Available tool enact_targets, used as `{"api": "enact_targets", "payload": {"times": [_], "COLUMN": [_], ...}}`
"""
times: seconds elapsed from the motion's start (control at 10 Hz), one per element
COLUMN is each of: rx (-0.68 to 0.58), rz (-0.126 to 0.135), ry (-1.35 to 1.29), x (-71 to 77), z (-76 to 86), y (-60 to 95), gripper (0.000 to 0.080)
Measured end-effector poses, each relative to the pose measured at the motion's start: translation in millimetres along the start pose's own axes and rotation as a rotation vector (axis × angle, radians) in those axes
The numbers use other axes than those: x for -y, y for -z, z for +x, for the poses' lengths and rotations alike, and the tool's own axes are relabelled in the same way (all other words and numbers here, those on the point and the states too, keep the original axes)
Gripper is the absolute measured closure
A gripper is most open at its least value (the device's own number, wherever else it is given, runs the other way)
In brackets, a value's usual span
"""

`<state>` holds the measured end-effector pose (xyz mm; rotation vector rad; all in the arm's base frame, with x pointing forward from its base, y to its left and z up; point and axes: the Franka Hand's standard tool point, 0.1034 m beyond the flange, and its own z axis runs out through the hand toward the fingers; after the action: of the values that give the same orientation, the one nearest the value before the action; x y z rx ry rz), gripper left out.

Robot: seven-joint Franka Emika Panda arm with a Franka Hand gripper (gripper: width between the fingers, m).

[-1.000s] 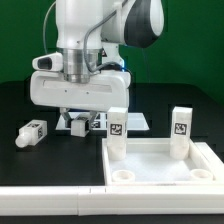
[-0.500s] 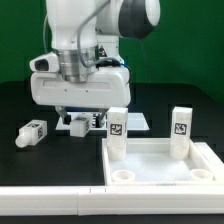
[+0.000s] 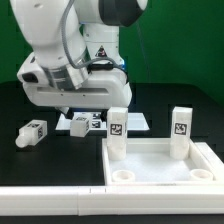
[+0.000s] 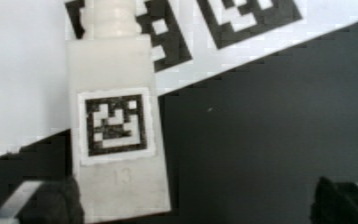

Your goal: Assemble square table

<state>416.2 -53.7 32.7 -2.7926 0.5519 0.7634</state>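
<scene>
The square table's white tray-like top (image 3: 160, 158) lies at the exterior view's lower right. Two tagged white legs (image 3: 117, 130) (image 3: 180, 127) stand upright in its far corners. A third leg (image 3: 32, 132) lies loose on the black table at the exterior view's left. A fourth leg (image 3: 83, 124) (image 4: 114, 120) lies by the marker board, under the hand. My gripper (image 4: 194, 205) is open above it, and its dark fingers (image 4: 34, 205) stand wide apart. The leg sits close to one finger, with no grip on it. In the exterior view the fingers show below the hand's body.
The marker board (image 3: 137, 121) (image 4: 229, 25) lies flat behind the table top, next to the fourth leg. A long white rail (image 3: 50, 203) runs along the front edge. The arm's white body (image 3: 70, 60) hangs over the exterior view's left half.
The jaws have opened and let go of the leg by the marker board. The arm has swung up and toward the exterior view's left, and that leg now shows more fully.
</scene>
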Motion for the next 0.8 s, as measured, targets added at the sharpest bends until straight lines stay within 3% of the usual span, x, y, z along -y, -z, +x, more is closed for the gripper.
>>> {"api": "enact_targets", "payload": {"times": [0.1,0.2,0.4,0.8], "rx": [0.105,0.210,0.321,0.364], "rz": [0.003,0.005,0.008,0.006], "ry": [0.015,0.016,0.018,0.043], "x": [-4.6,-10.7,-9.5,-8.0], "z": [-7.6,-4.3,-8.8,-13.6], "y": [-2.6,0.2,0.2,-7.7], "gripper": [0.0150,0.0150,0.0150,0.0150]}}
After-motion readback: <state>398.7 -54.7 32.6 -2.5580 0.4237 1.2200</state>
